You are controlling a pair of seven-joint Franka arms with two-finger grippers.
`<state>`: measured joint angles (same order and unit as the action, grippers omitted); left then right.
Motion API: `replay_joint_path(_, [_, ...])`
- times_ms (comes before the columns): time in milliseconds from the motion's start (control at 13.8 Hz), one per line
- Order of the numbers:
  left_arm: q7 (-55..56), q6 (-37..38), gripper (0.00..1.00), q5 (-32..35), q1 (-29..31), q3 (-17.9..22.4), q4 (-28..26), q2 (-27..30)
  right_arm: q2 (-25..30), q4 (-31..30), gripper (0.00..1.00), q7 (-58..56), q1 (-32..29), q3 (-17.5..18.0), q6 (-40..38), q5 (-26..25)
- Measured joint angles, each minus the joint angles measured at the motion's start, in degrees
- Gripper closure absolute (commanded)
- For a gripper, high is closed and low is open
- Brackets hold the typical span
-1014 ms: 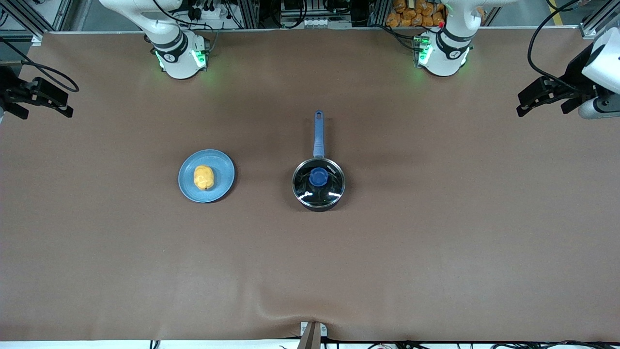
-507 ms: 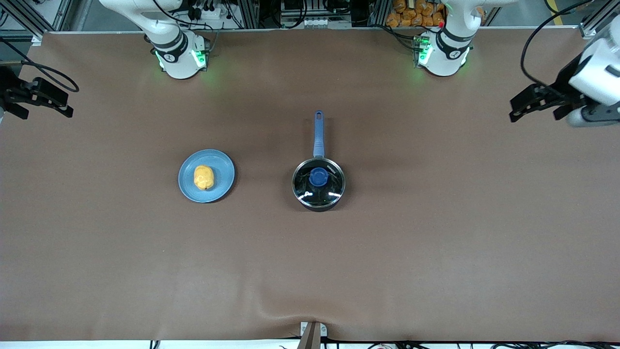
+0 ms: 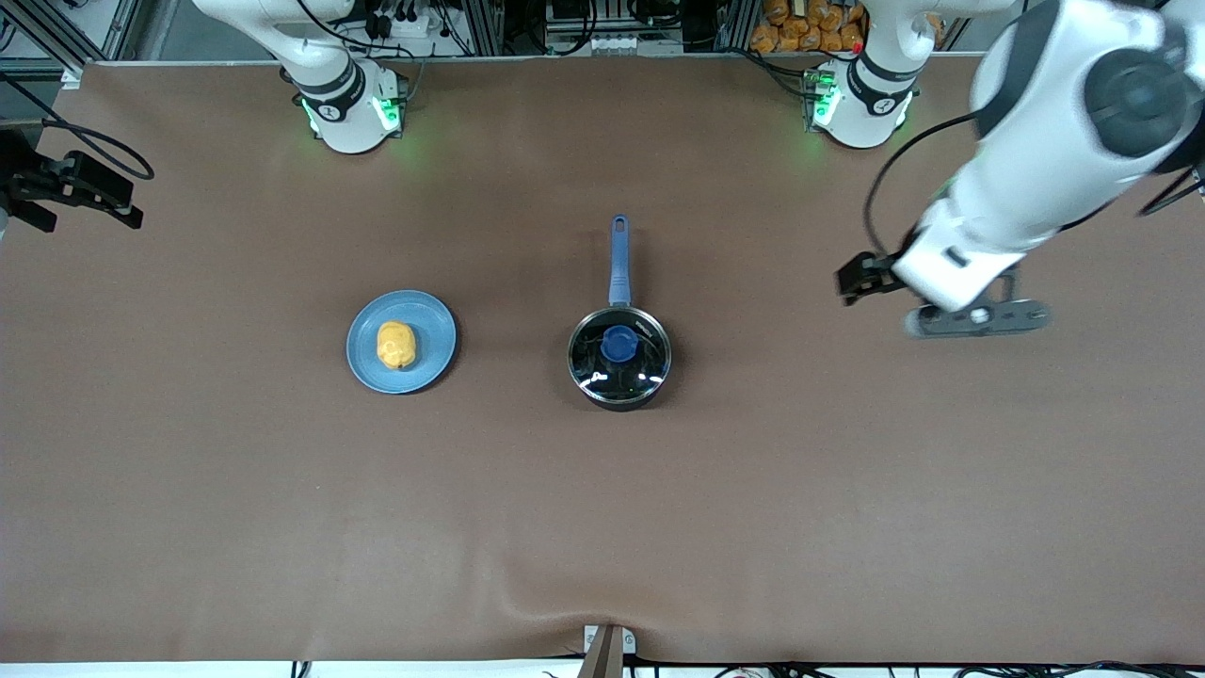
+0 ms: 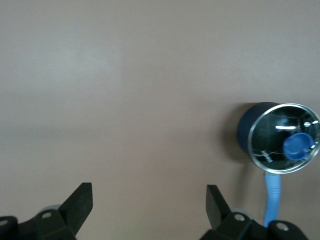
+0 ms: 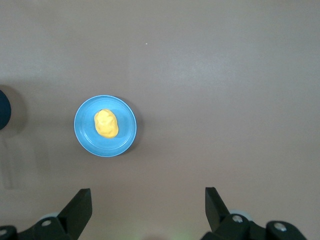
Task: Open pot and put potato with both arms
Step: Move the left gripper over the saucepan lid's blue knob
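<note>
- The small round black saucepan with the long straight blue handle (image 3: 618, 348) sits mid-table, its handle pointing to 12 o'clock in the front view, toward the arms' bases.
- The round glass lid with the blue knob (image 3: 618, 346) rests on the saucepan, so by the look of it the opening step is not yet done.
- The lumpy yellow-orange potato (image 3: 395, 345) lies on the flat light-blue plate (image 3: 433, 320), which stands at about 9 o'clock from the saucepan, toward the right arm's end of the table and well apart from it.
- The left gripper (image 3: 852, 281) hangs over bare table at roughly 3 o'clock from the saucepan; in the left wrist view its fingers (image 4: 82, 202) are spread wide with nothing between them.
- The right gripper (image 5: 147, 207) is up over the table with the plate and potato below it; its fingers (image 5: 80, 205) are likewise spread and hold nothing. This arm appears to wait.
- Judged from this, nothing of the task is complete: lifting the lid, picking up the potato and placing it in the saucepan all remain.
</note>
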<state>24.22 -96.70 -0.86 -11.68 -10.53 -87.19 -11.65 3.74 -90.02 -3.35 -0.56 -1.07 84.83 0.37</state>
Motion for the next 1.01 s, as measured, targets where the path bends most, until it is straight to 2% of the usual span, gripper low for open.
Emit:
replay_joint_path(580, [19.6, -5.3, 0.0, 0.0, -15.9, 0.2, 5.2, -10.8, 0.0, 0.0, 0.0, 0.0, 0.0, 0.0, 0.0, 0.0])
replay_joint_path(797, [21.1, -8.4, 0.0, 0.0, -19.6, 0.6, 8.6, -16.5, 0.0, 0.0, 0.0, 0.0, 0.0, 0.0, 0.0, 0.0])
replay_joint_path(1014, [21.1, -12.8, 0.0, 0.1, -23.6, 2.9, 11.1, -21.0, 0.0, 0.0, 0.0, 0.0, 0.0, 0.0, 0.0, 0.0])
